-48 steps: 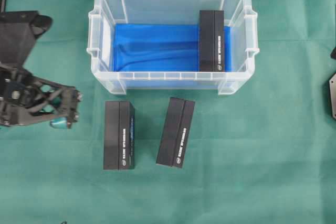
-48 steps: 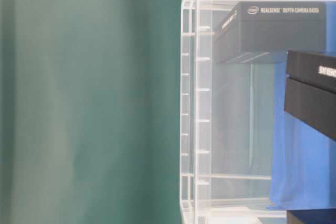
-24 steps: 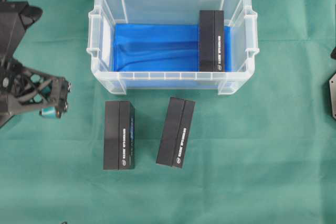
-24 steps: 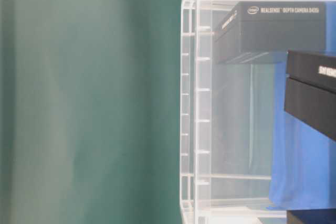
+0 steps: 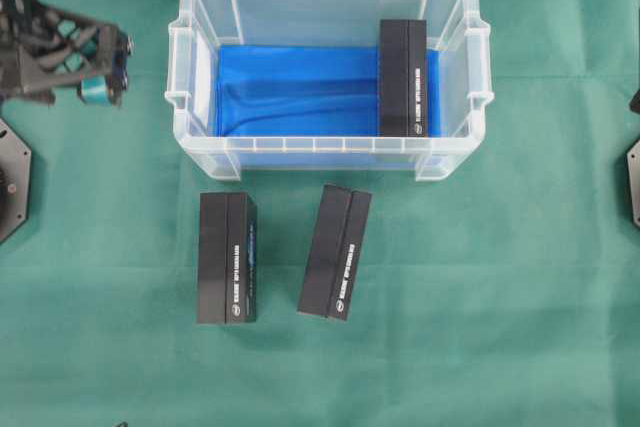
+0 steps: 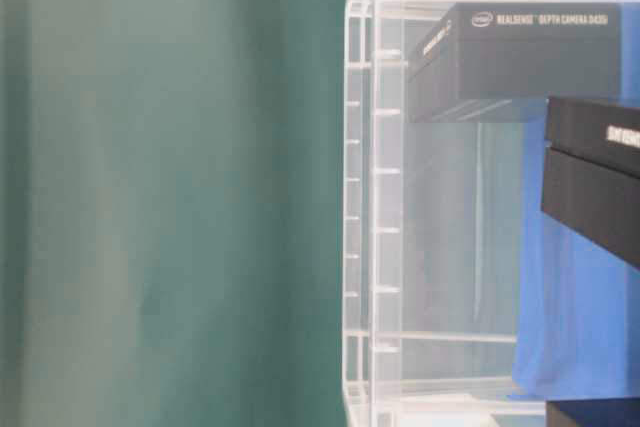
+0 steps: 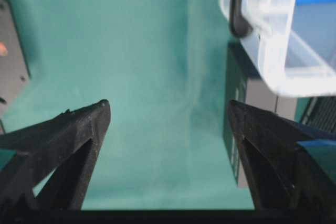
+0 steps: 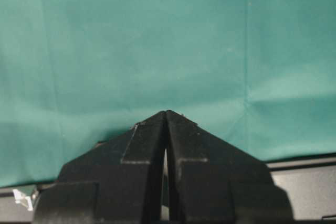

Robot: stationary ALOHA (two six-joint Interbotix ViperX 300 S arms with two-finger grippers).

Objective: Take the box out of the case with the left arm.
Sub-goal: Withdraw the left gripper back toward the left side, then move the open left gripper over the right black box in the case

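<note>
- While the case sits on the green cloth near the top middle of the overhead view, one black box lies inside it, at the right end of the blue lining and close to the right wall.
- That box stands lengthwise from the far wall toward the near wall, its printed side strip facing right (the lettering is too small to read from overhead).
- Seen from table level, the case wall rises as clear ribbed plastic, and the box shows through it with white lettering along its edge.
- Two more black boxes lie outside the case on the cloth: the left outside box is squared up below the near wall, and the right outside box is tilted slightly, just beside it but apart.
- The left gripper hangs over the cloth to the left of the case, clear of its left handle and touching nothing.
- In the left wrist view its fingers stand wide apart with only cloth between them; a case corner shows at upper right.
- The right gripper has its two fingers pressed together over bare cloth, holding nothing.
</note>
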